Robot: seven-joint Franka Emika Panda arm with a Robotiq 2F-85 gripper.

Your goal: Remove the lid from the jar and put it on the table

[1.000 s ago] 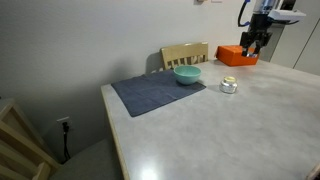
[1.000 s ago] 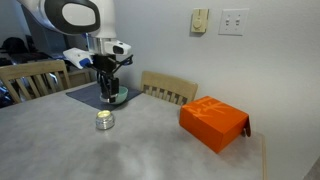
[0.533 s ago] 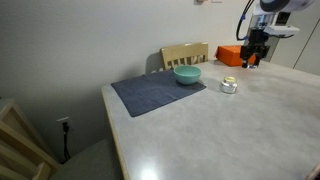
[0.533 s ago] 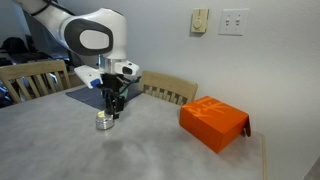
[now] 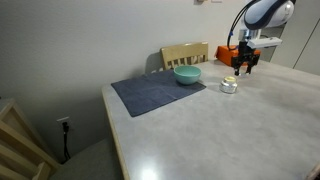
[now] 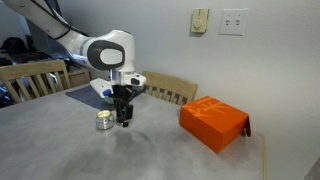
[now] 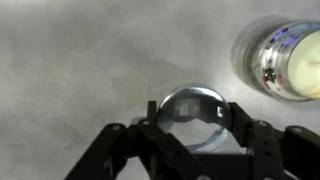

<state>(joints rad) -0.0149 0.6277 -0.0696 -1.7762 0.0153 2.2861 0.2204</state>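
Where jaws pinch, lid sits (jar apart).

1. table: one.
2. jar: one.
3. lid: one.
4. teal bowl: one.
5. blue-grey cloth mat: one.
6. orange box: one.
7. wooden chair: two, counting the far chair.
8. wall plate: two, counting the wider plate.
9. gripper: one.

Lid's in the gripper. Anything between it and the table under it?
Nothing visible. In the wrist view the lid sits in the gripper over bare table. The jar stands off to one side, apart from it.
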